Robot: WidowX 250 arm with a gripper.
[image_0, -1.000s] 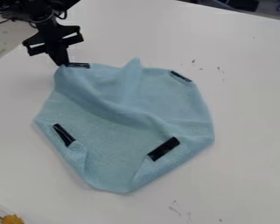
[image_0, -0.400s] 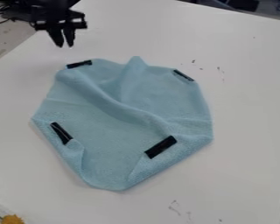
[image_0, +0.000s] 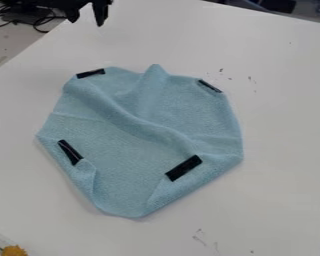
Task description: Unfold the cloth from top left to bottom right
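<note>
Cloth (image_0: pixel 122 135) on surface (image_0: pixel 283 115), about as long as wide, main ridge running upper left to lower right. Gripper (image_0: pixel 87 23) upper left, jaws apart, released.

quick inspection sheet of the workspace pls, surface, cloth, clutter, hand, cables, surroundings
surface: white table, small dark marks near its lower right and upper right
job's things: blue cloth lying with a raised diagonal ridge, lower edge folded in at places; four black strips on it
clutter: yellow-orange object at the bottom left corner, kind unclear
grippers: hand above the table near the top left, open, off the cloth
cables: black and red ones at the upper left, beyond the table edge
surroundings: dark items beyond the top right edge, unclear
</note>
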